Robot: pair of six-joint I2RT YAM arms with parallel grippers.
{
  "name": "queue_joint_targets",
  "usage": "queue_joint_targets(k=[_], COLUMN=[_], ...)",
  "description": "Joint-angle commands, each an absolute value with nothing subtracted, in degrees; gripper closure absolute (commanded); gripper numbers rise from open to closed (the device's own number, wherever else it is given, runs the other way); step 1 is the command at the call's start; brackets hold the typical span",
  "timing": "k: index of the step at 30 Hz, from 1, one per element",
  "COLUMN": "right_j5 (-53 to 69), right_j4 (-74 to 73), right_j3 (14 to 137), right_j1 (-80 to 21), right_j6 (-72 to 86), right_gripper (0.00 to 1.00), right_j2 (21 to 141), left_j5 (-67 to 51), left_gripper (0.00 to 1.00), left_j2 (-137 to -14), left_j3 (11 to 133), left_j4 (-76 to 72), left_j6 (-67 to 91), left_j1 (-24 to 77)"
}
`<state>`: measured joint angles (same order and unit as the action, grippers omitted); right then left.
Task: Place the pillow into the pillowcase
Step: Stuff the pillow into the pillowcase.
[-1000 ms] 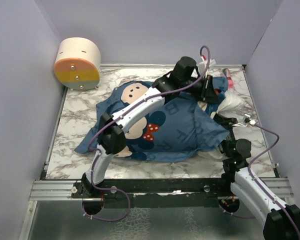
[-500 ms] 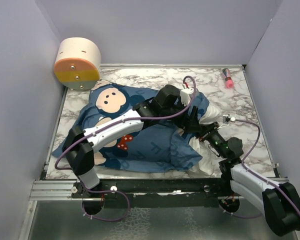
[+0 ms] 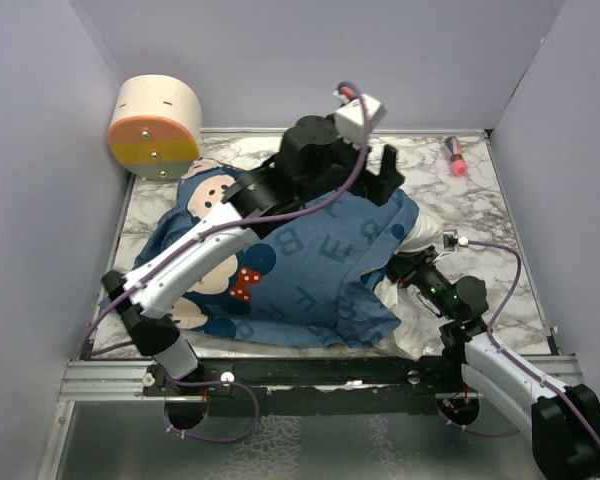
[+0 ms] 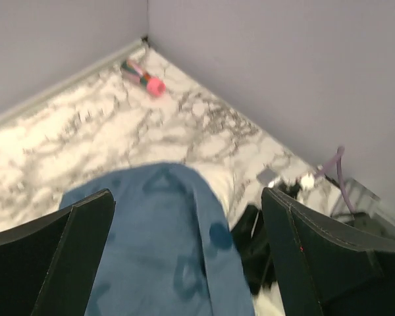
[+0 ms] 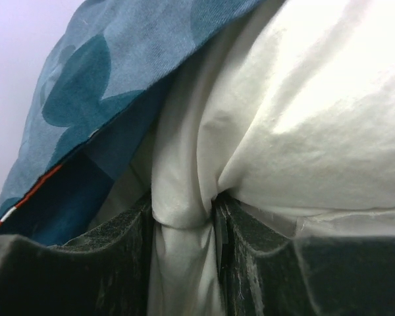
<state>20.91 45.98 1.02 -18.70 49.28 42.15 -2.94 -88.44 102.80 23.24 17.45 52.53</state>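
Left gripper point(image 4: 187, 194) stands wide open and empty above the dark blue, cartoon-printed fabric pillowcase point(image 3: 320, 265), while the right gripper point(image 5: 183, 230) pinches a fold of the plump white fabric pillow point(image 3: 427, 233), which lies largely inside the pillowcase on the marble-patterned table point(image 3: 490, 200), right end protruding.

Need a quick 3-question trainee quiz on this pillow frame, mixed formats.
1. True or false: the left gripper is clamped on the pillowcase.
2. What sits between the fingers of the right gripper? A) blue fabric B) a fold of the pillow C) nothing
3. Fill in: in the top view, the pillow's bare end sticks out of the pillowcase toward the robot's ___ side.
Key: 1 false, it is open and holds nothing; 2 B; 3 right.
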Motion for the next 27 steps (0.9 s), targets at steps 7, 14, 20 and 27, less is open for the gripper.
queue_joint_targets(k=[7,14,20,27], right_j5=[25.61,25.49,25.57,25.75], right_j4=[41.80,41.00,41.54,41.66], right_j3=[-1.03,-1.23,-1.23,-0.88], right_j1=[-19.68,-19.62,-19.68,-19.62], right_j6=[48.68,48.33,48.32,48.41], right_gripper=[0.64,0.64,0.64,0.64], right_j2=[43.80,43.17,43.92,44.12], left_j5=[20.80,23.03,22.72,16.46], left_gripper=[0.02,0.10,0.46,0.91], left_j2=[-125.64,-132.87,-133.10,-131.48], left_j3=[149.84,151.44,151.86,151.79], left_j4=[52.92,54.06,52.94,48.08], left_j6=[1.35,2.33,3.23,5.77], left_j1=[59.11,59.94,59.94,59.85])
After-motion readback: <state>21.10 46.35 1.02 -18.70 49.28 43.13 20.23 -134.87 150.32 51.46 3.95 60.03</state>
